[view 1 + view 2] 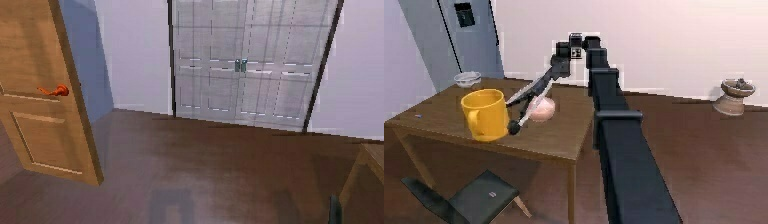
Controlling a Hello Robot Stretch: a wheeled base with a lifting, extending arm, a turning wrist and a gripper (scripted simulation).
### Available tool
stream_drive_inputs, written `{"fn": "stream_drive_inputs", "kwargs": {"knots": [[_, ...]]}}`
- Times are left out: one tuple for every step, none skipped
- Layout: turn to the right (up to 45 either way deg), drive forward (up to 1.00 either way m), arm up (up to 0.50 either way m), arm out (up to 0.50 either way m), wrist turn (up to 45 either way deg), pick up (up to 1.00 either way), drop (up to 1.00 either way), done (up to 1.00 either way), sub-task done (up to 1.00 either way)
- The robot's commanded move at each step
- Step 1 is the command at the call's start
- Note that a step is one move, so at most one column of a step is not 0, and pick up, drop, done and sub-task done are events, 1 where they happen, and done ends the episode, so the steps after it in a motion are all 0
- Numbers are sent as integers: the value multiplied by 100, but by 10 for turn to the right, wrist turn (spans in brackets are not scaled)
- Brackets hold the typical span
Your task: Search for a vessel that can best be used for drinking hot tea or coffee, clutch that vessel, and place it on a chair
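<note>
A yellow mug (483,113) with a handle is held above a wooden table (444,122) in the arm side view. My arm (619,130) reaches out over the table's right end, and the gripper (519,118) slants down toward the mug's right side. Its fingers (534,92) end at the mug and in front of a pinkish round thing (544,110) lying on the tabletop. The gripper holds the mug. A dark chair (479,195) stands at the table's near side, in the view's lower left.
A grey bowl (468,78) sits at the table's far edge. A stone-coloured pot (736,96) stands on the floor by the wall at right. In the forward view, an open wooden door (40,90) is at left, white double doors (245,65) are ahead, and dark floor (200,160) lies between.
</note>
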Motion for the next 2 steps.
{"fn": "stream_drive_inputs", "kwargs": {"knots": [[0, 0, 0, -48, 0, 0, 0, 0, 0], [360, 0, 0, 0, 0, 0, 0, 0, 0]]}}
